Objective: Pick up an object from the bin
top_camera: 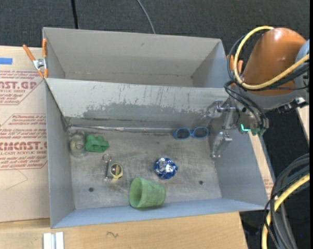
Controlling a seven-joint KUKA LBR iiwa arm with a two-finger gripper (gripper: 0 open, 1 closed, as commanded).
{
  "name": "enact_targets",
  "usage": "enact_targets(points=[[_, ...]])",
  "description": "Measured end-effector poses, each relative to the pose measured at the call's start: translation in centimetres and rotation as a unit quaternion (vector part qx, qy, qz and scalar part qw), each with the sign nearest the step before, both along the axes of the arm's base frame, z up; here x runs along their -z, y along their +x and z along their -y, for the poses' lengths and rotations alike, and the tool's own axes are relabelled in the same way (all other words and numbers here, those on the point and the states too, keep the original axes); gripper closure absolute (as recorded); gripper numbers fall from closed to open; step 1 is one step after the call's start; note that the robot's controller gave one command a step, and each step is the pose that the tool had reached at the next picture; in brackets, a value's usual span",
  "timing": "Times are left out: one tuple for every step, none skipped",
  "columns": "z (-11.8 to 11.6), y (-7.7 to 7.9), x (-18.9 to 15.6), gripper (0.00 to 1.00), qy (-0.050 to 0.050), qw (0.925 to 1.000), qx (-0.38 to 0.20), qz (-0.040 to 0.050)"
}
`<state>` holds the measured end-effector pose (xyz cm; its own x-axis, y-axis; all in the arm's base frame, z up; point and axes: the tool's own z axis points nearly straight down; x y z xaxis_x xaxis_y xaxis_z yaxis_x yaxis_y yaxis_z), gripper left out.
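A grey metal bin (pixel 140 154) with sloped walls and a flat, scuffed floor is recorded. Six items are noted on the floor.

- A pair of blue sunglasses (pixel 190 133) is laid at the foot of the back wall, toward the right.
- At the left, a green toy (pixel 97 143) is set just beside a pale round item (pixel 77 146). Contact between the two cannot be confirmed.
- A small brass-coloured metal piece (pixel 113 171) is located left of centre, nearer the front.
- A blue-and-white crumpled ball (pixel 165 168) is placed near the middle, apart from the rest.
- A green cup (pixel 146 193) is laid on its side close to the front wall.
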<state>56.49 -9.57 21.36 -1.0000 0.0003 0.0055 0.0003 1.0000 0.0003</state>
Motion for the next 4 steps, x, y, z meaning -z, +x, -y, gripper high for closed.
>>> enact_targets(points=[[-9.6, 0.4, 14.2, 0.00, 0.000, 0.9997, -0.023, 0.0029], [-9.4, 0.5, 13.7, 1.00, 0.000, 0.9998, -0.022, 0.0016], [-8.0, 3.1, 13.7, 1.00, 0.003, 0.9997, 0.025, 0.0023], [-7.9, 2.0, -0.9, 1.00, 0.000, 1.0000, 0.001, 0.0081]])
